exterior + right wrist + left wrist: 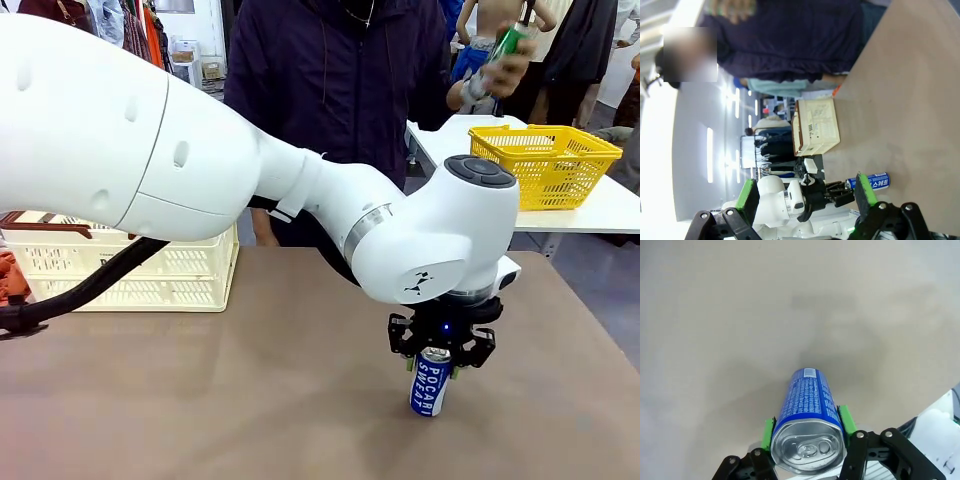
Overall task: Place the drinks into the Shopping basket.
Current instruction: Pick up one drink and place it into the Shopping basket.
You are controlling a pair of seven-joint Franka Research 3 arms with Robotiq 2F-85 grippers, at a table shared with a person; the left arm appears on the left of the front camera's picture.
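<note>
Gripping: left gripper (432, 372) clenched from above on the blue can (428, 392), just under its silver top.
Contact: green pads (768, 434) flat against opposite sides of the blue can, rim showing between them.
Held drink: blue can upright between the left jaws, base on the brown table (200, 400), white lettering running down its side.
Other jaws: right gripper (805, 195) released, fingers spread wide with nothing between them.
Target crate: Shopping basket (150, 270), cream-white and slotted with a dark rim, on the brown table well apart from the left jaws, off toward the robot's left and the far edge, partly hidden behind the left arm (300, 190).
Crate contents: cannot tell.
Beyond the right jaws: blue can, left gripper and Shopping basket, all well apart from those jaws.
Second drink: green can (510, 40) held up in the person's hand (500, 75), well above and beyond the left jaws.
Background: yellow basket (545, 160) on a white table (600, 210), far beyond the left jaws, toward the robot's right.
</note>
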